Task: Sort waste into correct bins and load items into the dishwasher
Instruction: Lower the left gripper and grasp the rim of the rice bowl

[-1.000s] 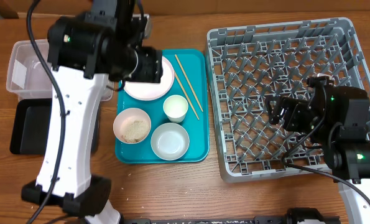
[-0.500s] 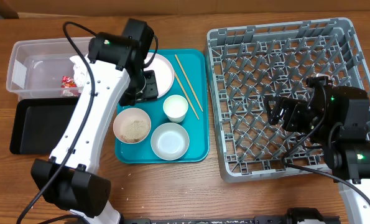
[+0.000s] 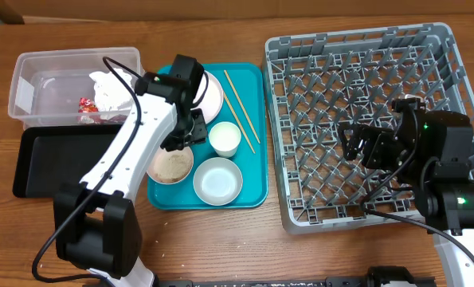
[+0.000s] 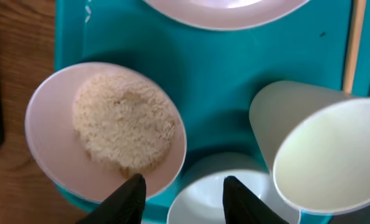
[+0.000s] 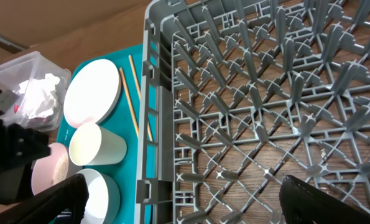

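My left gripper (image 4: 181,190) is open and empty, low over the teal tray, its tips still above the pinkish-white bowl (image 4: 104,124) holding rice (image 3: 173,165). Beside it are the pale grey-green bowl (image 3: 218,179), the white cup (image 3: 225,138), the white plate (image 3: 213,92) and two chopsticks (image 3: 240,104). The red wrapper (image 3: 85,104) and white tissue (image 3: 111,88) lie in the clear tub (image 3: 29,88). The black tray (image 3: 45,159) holds nothing visible. My right gripper (image 5: 191,199) is open and empty above the grey dish rack (image 3: 364,119).
The teal tray (image 3: 252,187) sits between the bins on the left and the rack on the right. The left arm (image 3: 133,151) stretches diagonally over the tray's left edge. Bare wooden table (image 3: 221,239) lies in front.
My left arm came down over the rice bowl. The wrapper and tissue now show in the tub. The right arm stayed still.
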Robot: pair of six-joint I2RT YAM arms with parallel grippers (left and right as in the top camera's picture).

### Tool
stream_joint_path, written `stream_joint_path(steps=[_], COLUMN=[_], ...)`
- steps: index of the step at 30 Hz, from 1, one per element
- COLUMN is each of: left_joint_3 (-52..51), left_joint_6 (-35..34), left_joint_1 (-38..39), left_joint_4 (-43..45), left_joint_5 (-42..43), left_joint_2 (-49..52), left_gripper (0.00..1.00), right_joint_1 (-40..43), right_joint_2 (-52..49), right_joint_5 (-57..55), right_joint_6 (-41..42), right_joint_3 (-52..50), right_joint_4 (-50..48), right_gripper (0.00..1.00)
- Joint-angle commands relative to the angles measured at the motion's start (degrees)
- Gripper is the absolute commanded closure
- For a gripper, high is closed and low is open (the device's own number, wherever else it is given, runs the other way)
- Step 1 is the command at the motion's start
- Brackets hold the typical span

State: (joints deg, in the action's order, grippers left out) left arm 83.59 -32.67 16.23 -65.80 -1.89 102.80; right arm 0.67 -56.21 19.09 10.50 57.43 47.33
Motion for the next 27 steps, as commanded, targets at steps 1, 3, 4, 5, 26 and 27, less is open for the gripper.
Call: stream_joint_path(steps=[1,3,4,5,26,27], left_joint_3=[-3.72,-5.35,-5.95,-6.73,-10.38,-10.38], left_joint_6=[1.86,1.88,1.86,1.90,4.61,4.61], left_joint_1=[-1.66,-2.10,-2.21,-2.34,-2.38,-2.38], left_joint_4=[3.93,5.88,6.58,7.65,14.47,14.34], left_joint_5=[2.03,2.14,2.12,2.12,3.91,3.93], left_joint_2=[-0.04,-0.04,0.04,0.17,7.39,7.58], left_gripper=[0.52,0.52,0.52,0.52,0.68,0.73], right_joint_1=[-0.28,-0.28,-0.28,-0.28,-0.28,-0.28], right_joint_2=[0.13,0.13,0.13,0.13,0.13,0.13], right_joint_5=[0.07,0.09,0.09,0.09,0.55,0.55], right_joint_6=[0.00,0.00,0.02,0.02,0.24,0.24], right_joint_3=[1.68,1.68,1.68,1.68,1.68,1.68], right_joint_4=[-0.24,-0.24,-0.24,-0.24,0.37,0.48], right_gripper=[0.00,0.00,0.00,0.00,0.00,0.00])
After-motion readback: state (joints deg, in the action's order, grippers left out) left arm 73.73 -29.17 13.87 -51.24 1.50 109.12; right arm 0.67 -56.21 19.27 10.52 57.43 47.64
